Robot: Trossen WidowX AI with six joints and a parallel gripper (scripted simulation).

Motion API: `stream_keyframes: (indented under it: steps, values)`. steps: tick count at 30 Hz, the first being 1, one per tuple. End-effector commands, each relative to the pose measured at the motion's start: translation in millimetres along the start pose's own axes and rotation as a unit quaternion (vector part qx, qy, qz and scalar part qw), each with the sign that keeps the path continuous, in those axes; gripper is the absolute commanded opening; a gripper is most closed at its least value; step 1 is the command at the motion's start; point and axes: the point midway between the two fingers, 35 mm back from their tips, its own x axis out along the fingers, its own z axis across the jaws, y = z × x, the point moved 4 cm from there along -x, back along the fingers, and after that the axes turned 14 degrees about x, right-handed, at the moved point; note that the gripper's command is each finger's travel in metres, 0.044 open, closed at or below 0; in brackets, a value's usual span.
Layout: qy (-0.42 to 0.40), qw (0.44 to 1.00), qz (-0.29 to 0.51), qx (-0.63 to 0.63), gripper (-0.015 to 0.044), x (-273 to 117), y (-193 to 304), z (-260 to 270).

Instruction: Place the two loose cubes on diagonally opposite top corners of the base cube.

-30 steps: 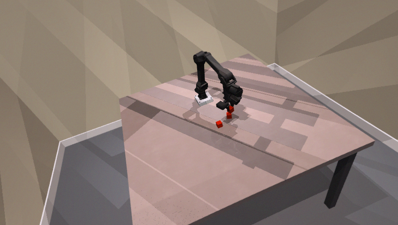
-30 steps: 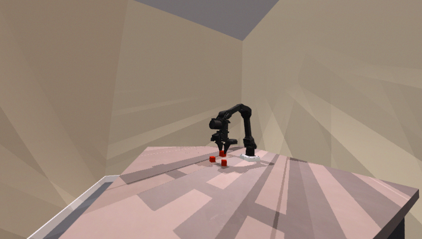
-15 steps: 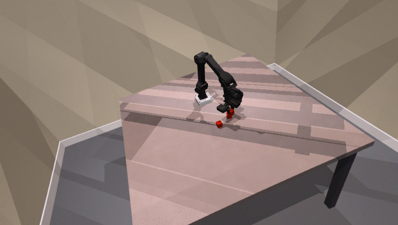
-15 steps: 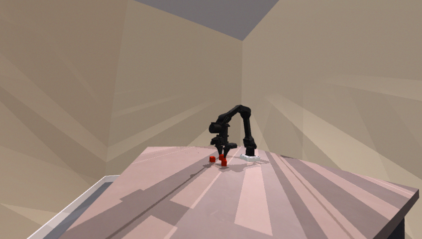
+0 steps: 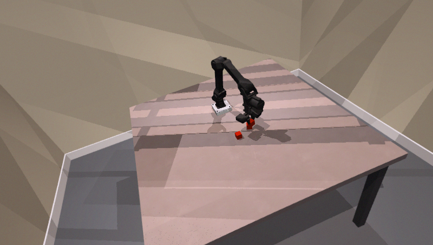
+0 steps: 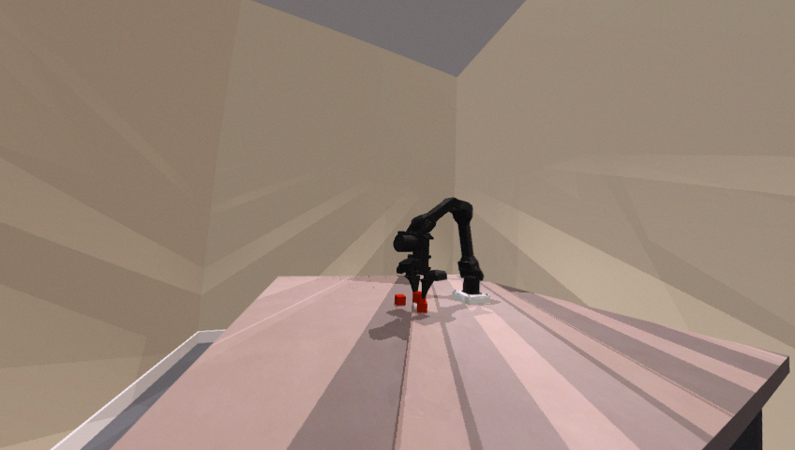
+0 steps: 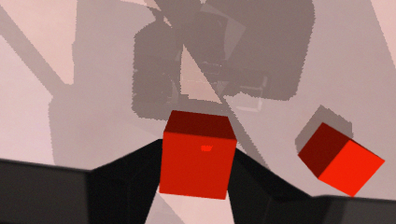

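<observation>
My gripper [image 5: 250,122] [image 6: 417,295] [image 7: 196,150] is shut on a red cube [image 5: 251,121] [image 6: 417,295] [image 7: 198,159] and holds it level, just above the table. A second red cube [image 5: 248,127] [image 6: 422,307] sits on the table right below the held one. A third red cube [image 5: 238,135] [image 6: 399,299] sits on the table a short way off. The wrist view shows one cube on the table [image 7: 341,159], to the right of the held one and turned at an angle. I cannot tell which of the cubes on the table is the base.
The arm's white base plate [image 5: 221,108] [image 6: 471,297] is fixed to the table [image 5: 273,181] [image 6: 502,390] behind the cubes. A low white wall [image 5: 349,103] borders the grey floor around the table.
</observation>
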Motion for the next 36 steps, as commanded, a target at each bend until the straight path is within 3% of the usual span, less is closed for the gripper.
stream_keyframes:
  steps: [1, 7, 11, 36]
  values:
    - [0.002, 1.0, -0.001, 0.002, 0.0105, 1, 0, -1]
    - [0.002, 1.0, -0.001, 0.002, 0.0105, 1, 0, -1]
    - [0.002, 1.0, -0.001, 0.002, 0.0205, 1, 0, -1]
    - [0.0, 1.0, 0.0, 0.0, 0.0205, -29, 0, 0]
